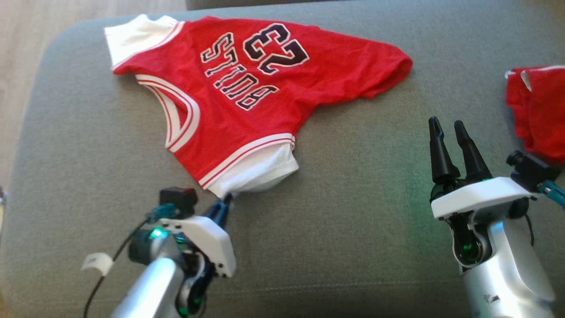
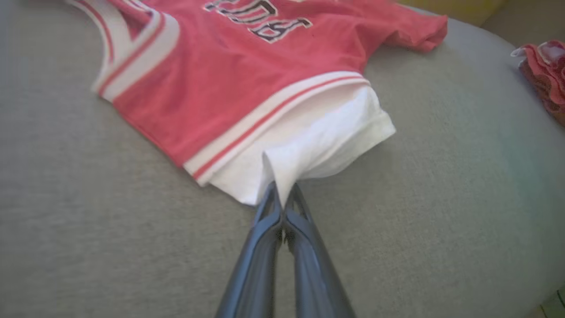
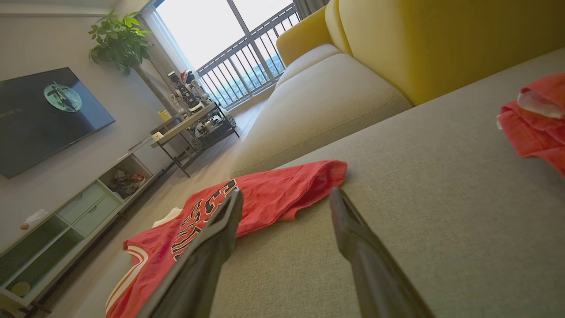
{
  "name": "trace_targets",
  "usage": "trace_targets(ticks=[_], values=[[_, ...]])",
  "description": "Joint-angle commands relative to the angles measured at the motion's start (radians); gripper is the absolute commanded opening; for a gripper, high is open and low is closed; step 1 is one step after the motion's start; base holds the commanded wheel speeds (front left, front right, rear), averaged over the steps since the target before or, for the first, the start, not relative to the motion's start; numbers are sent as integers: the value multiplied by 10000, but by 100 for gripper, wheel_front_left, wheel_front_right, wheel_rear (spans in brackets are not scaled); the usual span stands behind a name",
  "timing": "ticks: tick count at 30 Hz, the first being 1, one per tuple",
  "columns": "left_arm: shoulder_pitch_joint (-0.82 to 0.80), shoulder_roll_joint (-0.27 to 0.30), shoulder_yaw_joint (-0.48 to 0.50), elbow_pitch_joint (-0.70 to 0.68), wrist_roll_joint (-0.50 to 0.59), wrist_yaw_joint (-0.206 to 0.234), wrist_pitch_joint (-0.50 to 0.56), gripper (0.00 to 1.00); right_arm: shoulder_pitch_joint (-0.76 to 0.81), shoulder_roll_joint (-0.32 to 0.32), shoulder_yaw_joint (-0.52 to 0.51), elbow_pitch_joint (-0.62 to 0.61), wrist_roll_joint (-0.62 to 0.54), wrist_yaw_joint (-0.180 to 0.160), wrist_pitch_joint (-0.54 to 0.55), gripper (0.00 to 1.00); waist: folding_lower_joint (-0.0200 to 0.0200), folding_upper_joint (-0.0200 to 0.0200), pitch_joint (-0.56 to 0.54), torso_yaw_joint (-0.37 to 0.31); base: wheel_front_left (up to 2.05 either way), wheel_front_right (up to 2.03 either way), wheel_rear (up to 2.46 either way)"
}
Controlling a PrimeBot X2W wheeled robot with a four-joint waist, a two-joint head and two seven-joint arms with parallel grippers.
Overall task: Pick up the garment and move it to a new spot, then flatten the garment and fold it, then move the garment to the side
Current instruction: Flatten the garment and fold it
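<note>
The left gripper point(image 2: 282, 191) is pinching the jersey's point(image 1: 247, 110) white edge, the rest lying on the cushion point(image 1: 353, 221) ahead of its jaws. The right gripper point(image 1: 446, 127) is hovering with jaws spread, the jersey off to their left. The pinch is looking thin, so lifting slowly is advisable.

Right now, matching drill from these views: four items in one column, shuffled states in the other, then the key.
1 left end effector
2 right end effector
3 jersey
4 second red garment

A bunched at the right side of the cushion
B open, holding nothing
C spread out, number side up
D shut on the jersey's white edge

Pairs: 1-D, 2-B, 3-C, 4-A
</note>
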Motion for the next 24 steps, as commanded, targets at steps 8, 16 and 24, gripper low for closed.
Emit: trace_targets(ticks=[8,16,24], values=[[14,962,1164,-1274,345,897,-852,0,-171,36,-297,648,-491,-2,61,100,-1,0,-669,656,0,0,0],[677,1292,1676,-1974,322,1495,-1259,0,-416,36,-498,1419,-330,-2,224,100,-1,0,-788,1227,0,0,0],[733,1292,1635,-2057,424,1668,-1412,0,-701,36,-323,2113,11,-2,489,100,-1,0,-540,1443,0,0,0]])
